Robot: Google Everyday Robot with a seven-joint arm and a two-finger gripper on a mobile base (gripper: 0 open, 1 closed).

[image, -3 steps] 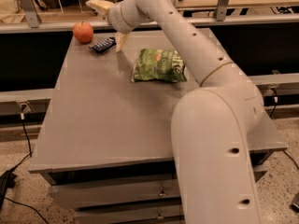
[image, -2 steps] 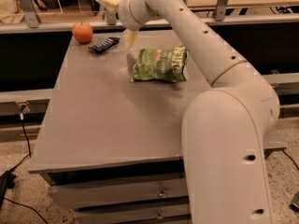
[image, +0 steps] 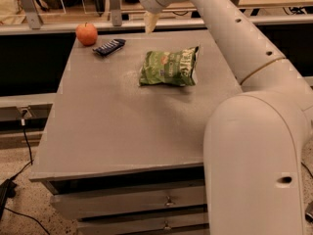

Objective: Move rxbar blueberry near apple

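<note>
The rxbar blueberry [image: 109, 46], a small flat dark blue bar, lies on the grey table [image: 122, 126] at its far left corner. The apple [image: 86, 34], round and orange-red, sits just left of and behind the bar, a small gap apart. My gripper [image: 149, 21] hangs above the table's far edge, to the right of the bar and well clear of it. It holds nothing that I can see. Its upper part is cut off by the top of the camera view.
A crinkled green chip bag [image: 168, 67] lies on the table right of the bar, below the gripper. My white arm [image: 254, 131] fills the right side. A railing with posts [image: 115, 6] runs behind the table. Drawers [image: 137, 204] sit under the front edge.
My gripper has risen and moved right, away from the bar. The bar, apple and chip bag have stayed in place.
</note>
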